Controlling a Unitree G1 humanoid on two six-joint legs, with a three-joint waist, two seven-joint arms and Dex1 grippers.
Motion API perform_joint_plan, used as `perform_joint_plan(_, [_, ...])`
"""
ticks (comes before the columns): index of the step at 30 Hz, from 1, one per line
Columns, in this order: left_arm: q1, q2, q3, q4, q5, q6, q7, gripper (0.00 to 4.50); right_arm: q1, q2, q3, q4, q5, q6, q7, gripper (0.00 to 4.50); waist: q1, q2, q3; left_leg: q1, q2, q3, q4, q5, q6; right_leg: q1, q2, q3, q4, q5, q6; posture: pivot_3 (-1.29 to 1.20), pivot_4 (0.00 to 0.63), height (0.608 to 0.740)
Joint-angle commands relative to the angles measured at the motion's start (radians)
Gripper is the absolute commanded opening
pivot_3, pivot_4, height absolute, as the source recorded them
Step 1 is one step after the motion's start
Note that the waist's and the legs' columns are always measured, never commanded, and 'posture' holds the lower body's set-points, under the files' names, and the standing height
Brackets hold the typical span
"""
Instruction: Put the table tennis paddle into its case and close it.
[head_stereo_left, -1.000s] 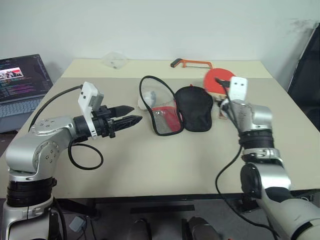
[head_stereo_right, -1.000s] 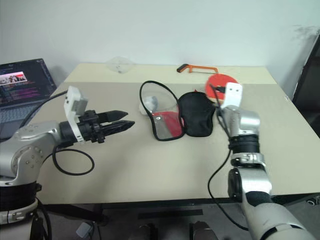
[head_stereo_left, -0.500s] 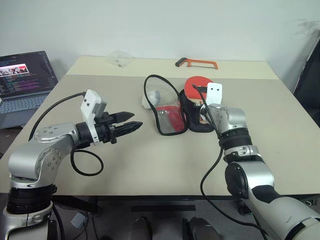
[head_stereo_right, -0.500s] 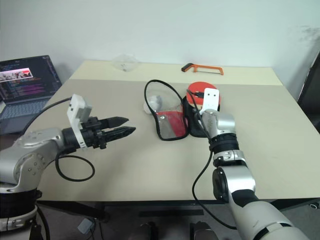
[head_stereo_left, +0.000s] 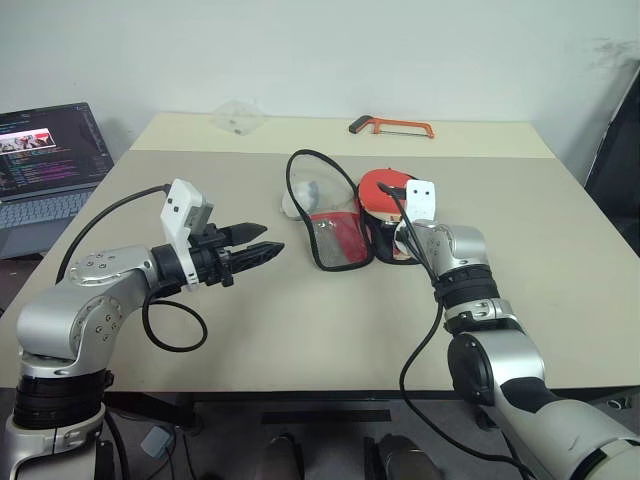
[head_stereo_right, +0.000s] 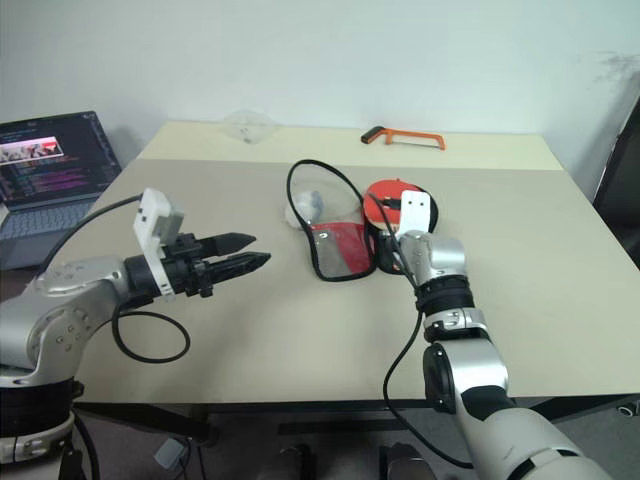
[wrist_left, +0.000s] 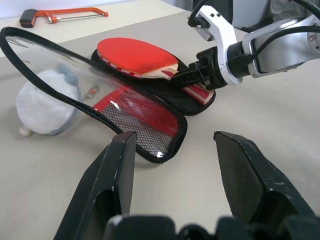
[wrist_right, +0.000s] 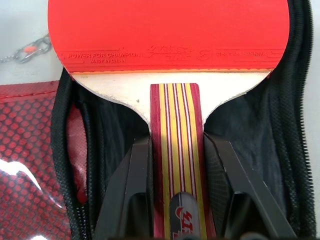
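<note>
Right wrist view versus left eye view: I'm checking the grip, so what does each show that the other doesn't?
Right wrist view alone: the striped handle between the right claw's fingers, and the lettering on the table tennis paddle.

Left eye view alone: the left claw open over bare table, plus the hacksaw and laptop.

Both: the paddle above the open case's black half, its red mesh half alongside.

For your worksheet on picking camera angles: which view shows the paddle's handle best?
The right wrist view: the striped handle runs up the middle, gripped between the right end effector's fingers. The left wrist view shows it side-on, partly hidden by that end effector. In the eye views the right arm covers it.
</note>
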Motion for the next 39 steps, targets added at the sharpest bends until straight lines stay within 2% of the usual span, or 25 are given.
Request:
perform_joint_plan(1, [-0.010, 0.009, 0.003, -0.046, -0.009, -0.009, 0.010, 2.69, -0.021, -0.011, -0.013, 0.007, -0.010, -0.046, -0.013, 1.02, 0.000, 0.000, 0.000, 0.000, 0.000, 0.000, 0.000, 0.000, 0.000, 0.000, 0.000, 0.000, 0.000, 0.000, 0.000, 0.00, 0.150, 0.740])
perform_joint_plan(14, [-0.013, 0.007, -0.010, -0.053, -0.003, -0.012, 0.025, 2.69, -0.067, -0.015, -0.012, 0.138, -0.023, -0.128, -0.008, 1.02, 0.000, 0.000, 0.000, 0.001, 0.000, -0.001, 0.001, 0.000, 0.000, 0.001, 0.000, 0.000, 0.000, 0.000, 0.000, 0.00, 0.150, 0.740])
perform_joint_plan(16, [-0.015, 0.006, -0.012, -0.052, -0.001, -0.013, 0.027, 2.69, -0.078, -0.015, -0.015, 0.158, -0.021, -0.143, -0.010, 1.74, 0.000, 0.000, 0.000, 0.001, 0.000, 0.000, 0.001, 0.000, 0.000, 0.001, 0.000, 0.000, 0.000, 0.000, 0.000, 0.00, 0.150, 0.740])
perform_joint_plan(18, [-0.015, 0.007, -0.012, -0.052, -0.001, -0.013, 0.028, 2.69, -0.087, -0.014, -0.016, 0.174, -0.020, -0.154, -0.013, 2.26, 0.000, 0.000, 0.000, 0.000, 0.000, 0.000, 0.001, 0.000, 0.000, 0.001, 0.000, 0.000, 0.000, 0.000, 0.000, 0.00, 0.150, 0.740])
perform_joint_plan(24, [-0.016, 0.012, -0.015, -0.044, 0.012, -0.018, 0.040, 2.69, -0.088, -0.022, 0.003, 0.167, -0.026, -0.141, 0.007, 4.36, -0.001, 0.000, 0.000, 0.000, 0.000, 0.000, 0.001, 0.000, 0.000, 0.001, 0.000, 0.000, 0.000, 0.000, 0.000, 0.00, 0.150, 0.740])
perform_joint_plan(27, [-0.027, 0.010, -0.009, -0.012, 0.042, -0.034, 0.071, 2.69, -0.076, -0.037, 0.023, 0.042, -0.020, -0.061, 0.034, 4.47, -0.001, 0.000, 0.000, 0.000, 0.000, 0.000, 0.001, 0.000, 0.000, 0.001, 0.000, 0.000, 0.000, 0.000, 0.000, 0.00, 0.150, 0.740])
perform_joint_plan(32, [-0.041, 0.037, 0.016, 0.065, 0.078, -0.083, 0.058, 2.69, -0.031, -0.125, 0.069, -0.384, 0.010, 0.219, 0.106, 4.47, 0.003, 0.000, 0.000, 0.000, 0.000, -0.001, 0.001, 0.000, 0.000, 0.000, 0.000, -0.001, 0.000, 0.000, 0.000, 0.00, 0.150, 0.740])
perform_joint_plan(34, [-0.051, 0.050, -0.001, 0.108, 0.111, -0.114, 0.049, 2.69, 0.006, -0.192, 0.099, -0.519, 0.025, 0.299, 0.177, 4.47, 0.006, 0.000, 0.000, -0.001, 0.000, -0.001, 0.000, 0.000, 0.000, 0.000, 0.000, -0.001, 0.000, 0.000, 0.000, 0.00, 0.150, 0.740])
perform_joint_plan(36, [-0.067, 0.052, -0.027, 0.152, 0.150, -0.146, 0.052, 2.69, 0.048, -0.240, 0.112, -0.598, 0.050, 0.299, 0.252, 4.47, 0.009, 0.000, 0.000, -0.001, 0.000, -0.001, 0.000, 0.000, 0.000, 0.000, 0.000, -0.001, -0.001, 0.000, 0.000, 0.00, 0.150, 0.740])
perform_joint_plan(39, [-0.126, 0.028, -0.102, 0.246, 0.249, -0.209, 0.085, 2.69, 0.143, -0.302, 0.048, -0.700, 0.197, 0.242, 0.481, 4.47, 0.017, -0.001, 0.000, 0.000, 0.000, 0.000, 0.001, 0.000, 0.000, 0.001, 0.000, 0.000, -0.001, 0.000, 0.000, 0.00, 0.150, 0.740])
